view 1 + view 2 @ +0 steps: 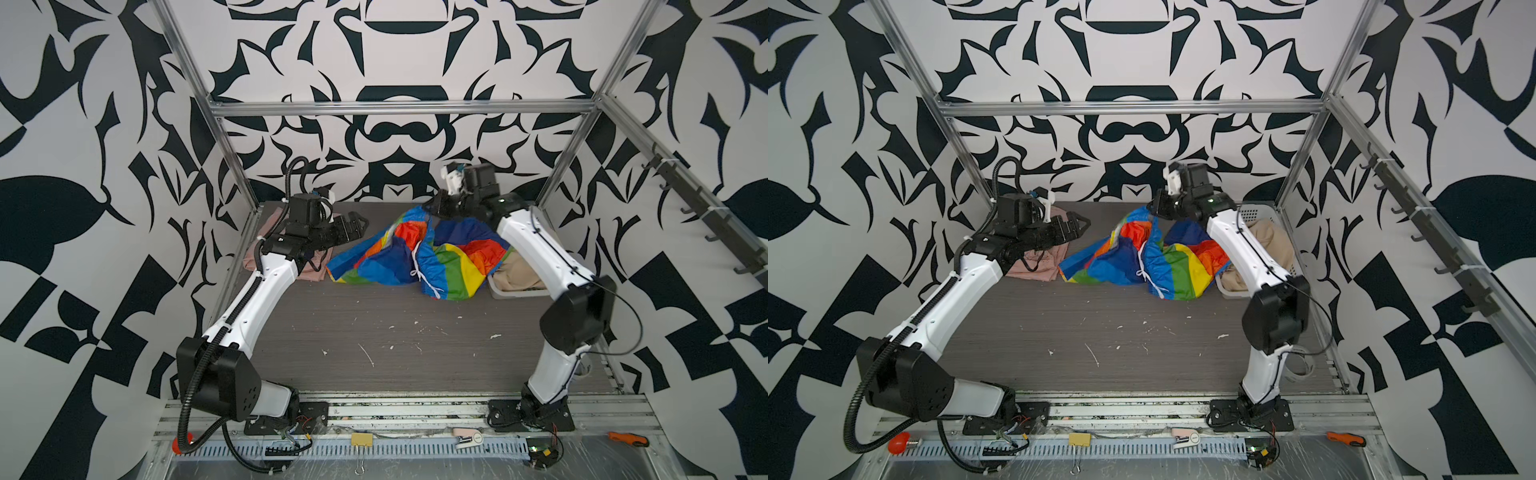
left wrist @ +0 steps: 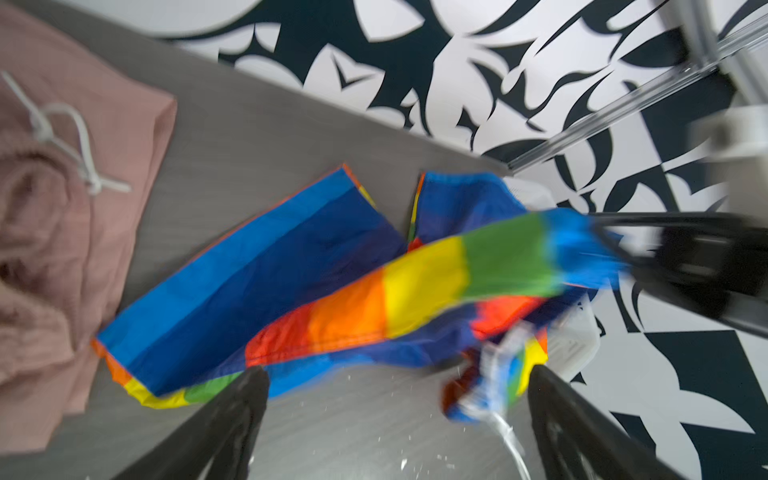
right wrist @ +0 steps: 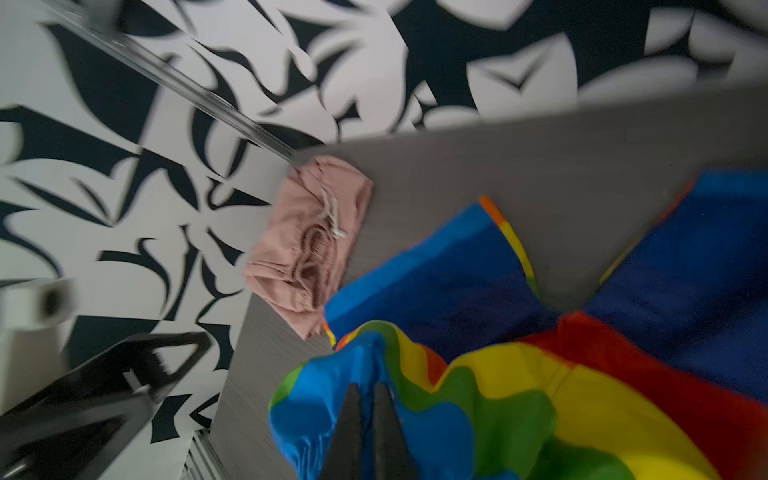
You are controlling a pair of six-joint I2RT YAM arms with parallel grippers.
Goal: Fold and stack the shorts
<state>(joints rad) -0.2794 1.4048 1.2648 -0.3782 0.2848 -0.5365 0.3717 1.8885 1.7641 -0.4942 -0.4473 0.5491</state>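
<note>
**Shorts folding, rainbow pair getting set up**

Right end effector (image 3: 368,388) is pinched shut on a blue bunch of the rainbow-striped shorts (image 1: 399,266). It holds that bit up off the worktop (image 1: 374,340) near the back, while the rest drapes down and lies crumpled in the middle. My guess is it's lifted like that so the cloth hangs out and a free edge shows for the other side to grab.

Left end effector (image 2: 397,372) has its jaws spread wide with nothing in them, pointed at the rainbow pair from close by.

Salmon-pink shorts (image 3: 311,232) sit bunched in the back left corner, just beside the rainbow pair, so that's probably the stack spot. Beige shorts (image 1: 519,272) are in the white basket (image 1: 1254,214) on the right, likely next in line.
</note>
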